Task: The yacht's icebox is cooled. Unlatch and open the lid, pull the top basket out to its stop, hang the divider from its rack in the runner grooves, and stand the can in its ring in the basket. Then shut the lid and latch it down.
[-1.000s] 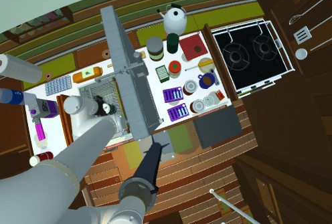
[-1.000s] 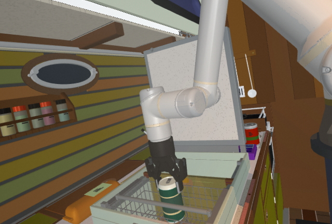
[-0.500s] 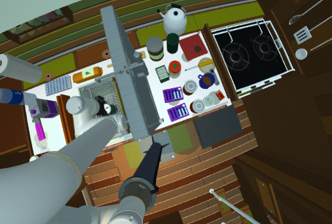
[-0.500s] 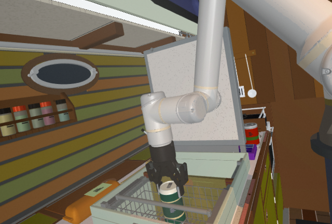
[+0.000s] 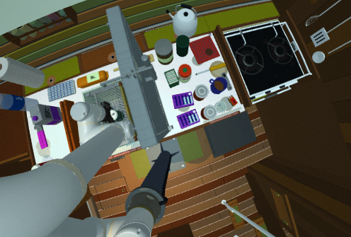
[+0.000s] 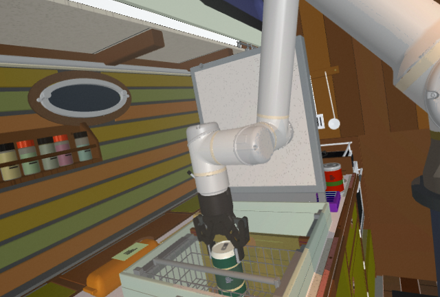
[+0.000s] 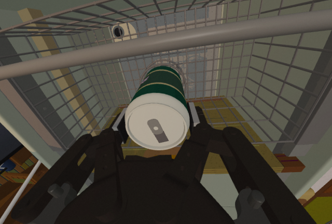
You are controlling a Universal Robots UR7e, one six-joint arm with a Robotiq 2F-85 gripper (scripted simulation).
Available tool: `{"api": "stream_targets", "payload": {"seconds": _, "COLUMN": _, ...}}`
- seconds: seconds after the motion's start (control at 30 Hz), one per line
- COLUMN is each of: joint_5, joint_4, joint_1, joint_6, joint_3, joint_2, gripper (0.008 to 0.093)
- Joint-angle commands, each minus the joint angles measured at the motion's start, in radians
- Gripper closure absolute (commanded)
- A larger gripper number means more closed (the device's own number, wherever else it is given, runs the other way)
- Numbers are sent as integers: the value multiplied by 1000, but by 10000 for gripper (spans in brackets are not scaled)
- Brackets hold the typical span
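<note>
The wire ring (image 7: 167, 67) on the basket floor is mostly hidden behind the can's lower end. The dark green can (image 6: 226, 265) with its cream lid (image 7: 157, 125) is held upright by my gripper (image 6: 222, 238), which is closed around its top, and it reaches down inside the wire basket (image 6: 209, 269). The basket sits in the pale green icebox (image 6: 248, 251), its grey handle bar (image 7: 166, 43) crossing in front of the can. The icebox lid (image 6: 256, 123) stands open behind my arm. A yellow-brown divider panel (image 7: 214, 125) shows beneath the basket mesh.
Behind the icebox a striped wall carries a porthole (image 6: 83, 97) and a spice rack (image 6: 46, 155). An orange roll (image 6: 117, 269) lies left of the icebox. To the right, the counter holds jars, purple trays (image 5: 184, 108) and a kettle (image 5: 184, 19), then the stove (image 5: 263, 58).
</note>
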Motion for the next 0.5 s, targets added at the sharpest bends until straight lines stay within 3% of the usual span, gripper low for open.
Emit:
{"api": "stream_targets", "payload": {"seconds": 0.0, "joint_5": 0, "joint_4": -2, "joint_1": 0, "joint_6": 0, "joint_3": -1, "joint_2": -2, "gripper": 934}}
{"api": "stream_targets", "payload": {"seconds": 0.47, "joint_5": 0, "joint_4": -11, "joint_1": 0, "joint_6": 0, "joint_3": -2, "joint_2": 10, "gripper": 934}}
